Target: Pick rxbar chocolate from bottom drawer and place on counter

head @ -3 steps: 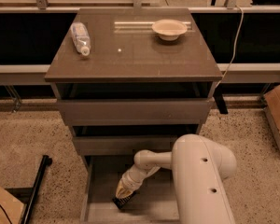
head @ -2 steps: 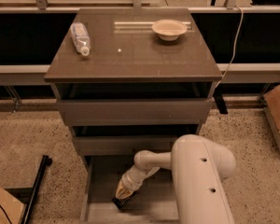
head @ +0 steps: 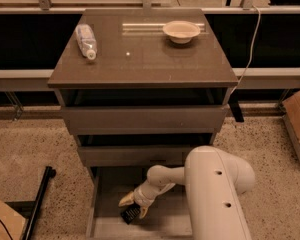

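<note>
The bottom drawer (head: 107, 224) is pulled out at the foot of the cabinet, and its grey floor shows. The rxbar chocolate (head: 131, 215), a small black bar, lies on that floor left of centre. My gripper (head: 133, 206) hangs low inside the drawer, right over the bar and touching or nearly touching it. My white arm reaches in from the lower right and hides the drawer's right half. The counter (head: 150, 59) is the glossy grey-brown slab on top of the cabinet.
A clear plastic bottle (head: 86, 40) lies on the counter's left side and a pale bowl (head: 181, 31) stands at its back right. The two upper drawers (head: 142, 119) are slightly open. A cardboard box (head: 299, 119) stands on the floor at right and a black bar (head: 39, 204) at left.
My gripper has stayed at nearly the same spot over the bar in the bottom drawer. Nothing on the counter has moved.
</note>
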`<control>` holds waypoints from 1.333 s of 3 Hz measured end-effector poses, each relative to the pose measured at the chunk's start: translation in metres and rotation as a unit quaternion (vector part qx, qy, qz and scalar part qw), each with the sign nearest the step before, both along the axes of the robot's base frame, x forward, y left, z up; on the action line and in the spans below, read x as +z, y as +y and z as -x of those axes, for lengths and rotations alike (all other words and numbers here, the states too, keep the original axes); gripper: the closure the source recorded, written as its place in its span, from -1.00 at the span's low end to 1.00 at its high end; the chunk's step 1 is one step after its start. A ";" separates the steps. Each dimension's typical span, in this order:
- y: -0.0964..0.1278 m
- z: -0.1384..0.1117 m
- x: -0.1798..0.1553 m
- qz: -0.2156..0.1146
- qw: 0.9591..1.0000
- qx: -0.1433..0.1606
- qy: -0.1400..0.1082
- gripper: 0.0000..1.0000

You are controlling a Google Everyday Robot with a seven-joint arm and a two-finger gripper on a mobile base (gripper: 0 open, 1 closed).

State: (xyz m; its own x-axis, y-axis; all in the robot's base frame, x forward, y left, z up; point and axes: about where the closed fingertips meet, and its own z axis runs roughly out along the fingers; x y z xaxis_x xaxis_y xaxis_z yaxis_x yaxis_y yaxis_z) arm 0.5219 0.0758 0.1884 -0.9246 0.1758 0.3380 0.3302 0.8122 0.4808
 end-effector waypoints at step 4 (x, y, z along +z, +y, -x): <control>0.004 -0.033 -0.051 -0.023 0.990 -0.135 0.037 -1.00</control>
